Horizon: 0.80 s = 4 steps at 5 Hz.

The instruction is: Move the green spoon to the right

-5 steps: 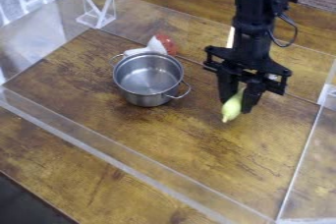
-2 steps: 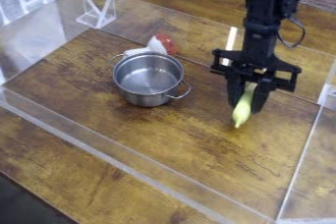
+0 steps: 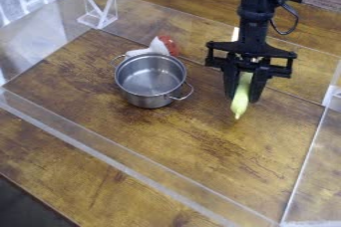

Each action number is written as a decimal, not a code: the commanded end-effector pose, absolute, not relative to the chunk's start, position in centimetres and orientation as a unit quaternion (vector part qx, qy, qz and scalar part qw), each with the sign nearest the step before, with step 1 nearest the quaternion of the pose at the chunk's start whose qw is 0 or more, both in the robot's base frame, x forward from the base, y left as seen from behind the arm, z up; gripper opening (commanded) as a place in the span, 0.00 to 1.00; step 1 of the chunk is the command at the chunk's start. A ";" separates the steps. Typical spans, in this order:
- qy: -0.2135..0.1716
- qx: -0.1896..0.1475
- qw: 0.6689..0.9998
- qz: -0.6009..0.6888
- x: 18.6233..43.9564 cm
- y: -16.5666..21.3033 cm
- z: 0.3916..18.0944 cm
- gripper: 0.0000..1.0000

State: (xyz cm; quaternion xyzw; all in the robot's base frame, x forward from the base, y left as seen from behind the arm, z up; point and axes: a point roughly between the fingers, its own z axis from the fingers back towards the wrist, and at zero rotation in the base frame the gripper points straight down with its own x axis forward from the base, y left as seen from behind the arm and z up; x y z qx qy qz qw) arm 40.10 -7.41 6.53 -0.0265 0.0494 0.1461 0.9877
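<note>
Camera view puts everything you need in one frame: your end effector (image 3: 244, 84) points straight down over the right part of the counter (image 3: 94, 77), and its jaws are closed on the green spoon (image 3: 240, 101). You are gripping the spoon by its upper part, so there is no gap to cross; the thing you have to move lies directly under the fingers and hangs from them.

Look at its long axis. The yellow-green handle runs nearly upright, dropping out of the jaws with its lower end leaning a little toward the left of the picture. That lower tip looks to be at or just above the wood; you cannot tell from this angle whether it touches. The metal pot is in plain view.

The steel pot (image 3: 151, 79) stands well apart to the left, with a red and white item (image 3: 156, 47) just behind it, so neither is in your way. To the right of the spoon the counter is bare up to the clear wall (image 3: 320, 131). My judgement: the spoon is already right of the pot, and what remains is choosing a spot short of that wall and laying the hanging handle down so it tips flat, not sideways.
</note>
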 end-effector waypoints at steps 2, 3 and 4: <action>0.023 -0.050 0.977 0.204 39.7 -5.7 12.9 0.00; 0.024 -0.062 0.973 0.219 39.3 -5.6 15.7 0.00; 0.027 -0.068 0.971 0.229 38.9 -5.3 16.5 0.00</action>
